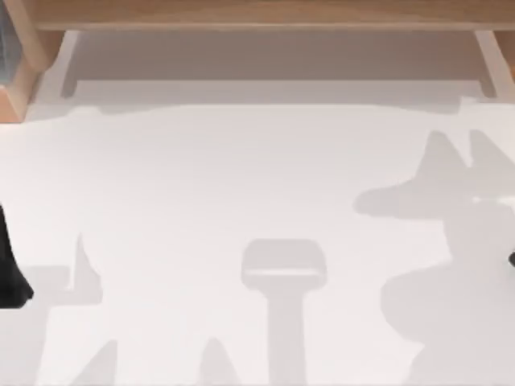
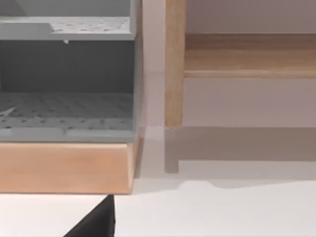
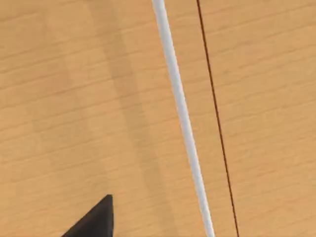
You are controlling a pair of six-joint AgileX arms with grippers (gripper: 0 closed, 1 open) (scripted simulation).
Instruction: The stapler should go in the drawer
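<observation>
The stapler is out of view. My left arm (image 1: 11, 269) shows as a black shape at the table's left edge, and my right arm (image 1: 511, 259) as a small dark bit at the right edge. In the right wrist view a wooden panel (image 3: 74, 98) lies close ahead. It carries a thin white bar (image 3: 180, 113) and a dark seam line (image 3: 217, 128); I cannot tell whether this is the drawer. A dark part of the right gripper (image 3: 96, 219) shows against that wood. The left gripper (image 2: 96, 221) shows as a dark tip over the white table.
A long wooden shelf (image 1: 265, 16) runs along the table's far side on wooden legs (image 2: 174, 64). A grey perforated rack (image 2: 69, 106) on a wooden base (image 2: 64, 168) stands at the far left. The white tabletop (image 1: 241, 177) carries only shadows.
</observation>
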